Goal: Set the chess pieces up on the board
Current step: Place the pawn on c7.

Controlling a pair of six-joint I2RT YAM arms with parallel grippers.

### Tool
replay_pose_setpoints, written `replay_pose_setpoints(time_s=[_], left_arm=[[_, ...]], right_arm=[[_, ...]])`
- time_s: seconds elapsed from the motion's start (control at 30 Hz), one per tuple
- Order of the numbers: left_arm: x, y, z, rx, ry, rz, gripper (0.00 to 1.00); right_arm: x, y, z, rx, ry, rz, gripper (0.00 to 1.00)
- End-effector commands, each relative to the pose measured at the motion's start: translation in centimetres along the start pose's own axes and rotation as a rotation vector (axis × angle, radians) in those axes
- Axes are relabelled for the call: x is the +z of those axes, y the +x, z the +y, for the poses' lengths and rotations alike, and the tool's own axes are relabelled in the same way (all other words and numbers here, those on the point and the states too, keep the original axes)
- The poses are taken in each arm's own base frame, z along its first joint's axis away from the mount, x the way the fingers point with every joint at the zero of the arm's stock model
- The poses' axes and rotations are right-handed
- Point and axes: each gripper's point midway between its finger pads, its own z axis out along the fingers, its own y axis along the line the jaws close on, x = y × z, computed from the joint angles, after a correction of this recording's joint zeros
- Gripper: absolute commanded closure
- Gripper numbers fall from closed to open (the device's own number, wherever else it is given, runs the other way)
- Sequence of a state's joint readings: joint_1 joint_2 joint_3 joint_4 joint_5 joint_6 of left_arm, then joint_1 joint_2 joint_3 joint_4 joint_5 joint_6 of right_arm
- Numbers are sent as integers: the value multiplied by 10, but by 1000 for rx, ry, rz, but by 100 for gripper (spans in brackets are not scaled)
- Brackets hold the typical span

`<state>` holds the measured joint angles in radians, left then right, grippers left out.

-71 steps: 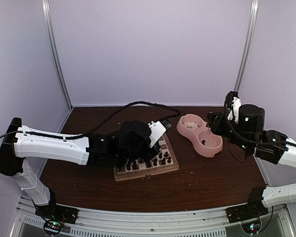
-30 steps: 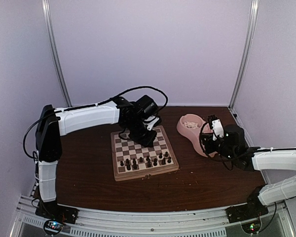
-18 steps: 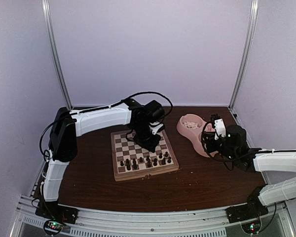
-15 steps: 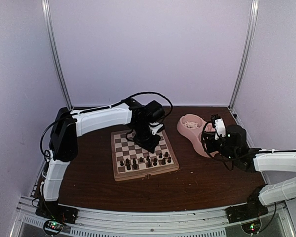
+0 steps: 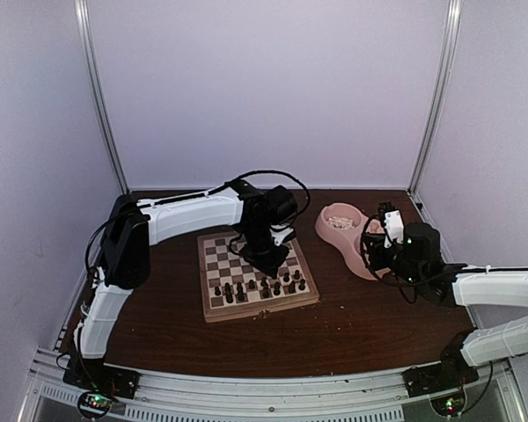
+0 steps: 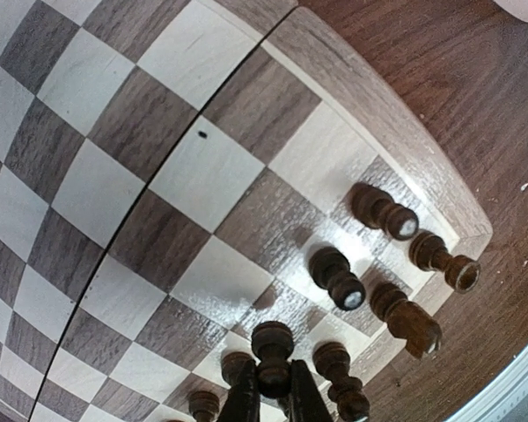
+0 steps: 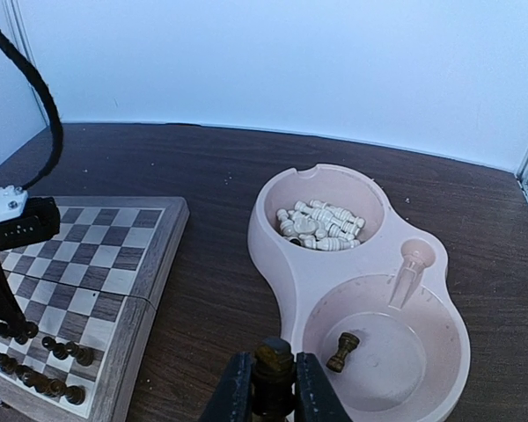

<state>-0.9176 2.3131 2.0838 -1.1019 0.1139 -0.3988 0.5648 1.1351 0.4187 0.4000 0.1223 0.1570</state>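
The left claw (image 6: 273,391) is pressed on a small dark brown turned chess piece (image 6: 273,345). It pinches the piece just under the round head and hangs over the square wooden chessboard with cream and brown checks (image 5: 213,264). Compared with a second ago, the left arm has shifted only slightly toward the near side of the board. The piece is now near the standing dark pieces (image 5: 260,287), which fill two rows at the near side. Some squares beside them look free. I judge that this piece goes to one of them, and only lowering and releasing remain for it.

The right claw (image 7: 273,387) is also shut around a second dark piece (image 7: 274,359), over the near rim of the pink double bowl (image 7: 277,264) on the brown tabletop (image 5: 361,325). It has hardly moved in the last second and seems to wait for its turn. One loose dark piece (image 7: 343,350) is in the near compartment. The cream-white pieces (image 7: 321,224) are heaped in the far one, so much of the task is still open.
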Motion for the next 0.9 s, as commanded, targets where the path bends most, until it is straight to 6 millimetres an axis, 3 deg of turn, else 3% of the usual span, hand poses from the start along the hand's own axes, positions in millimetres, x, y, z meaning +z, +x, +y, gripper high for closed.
replay_pose_setpoints(time_s=[0.0, 0.7, 0.87], left_arm=[[2, 0, -4, 12, 17, 16, 97], [20, 12, -6, 10, 44, 89, 93], [20, 11, -7, 9, 46, 89, 87]], right_arm=[[-2, -5, -6, 11, 32, -15, 100], [1, -3, -8, 9, 50, 2, 100], [1, -3, -9, 7, 52, 3, 100]])
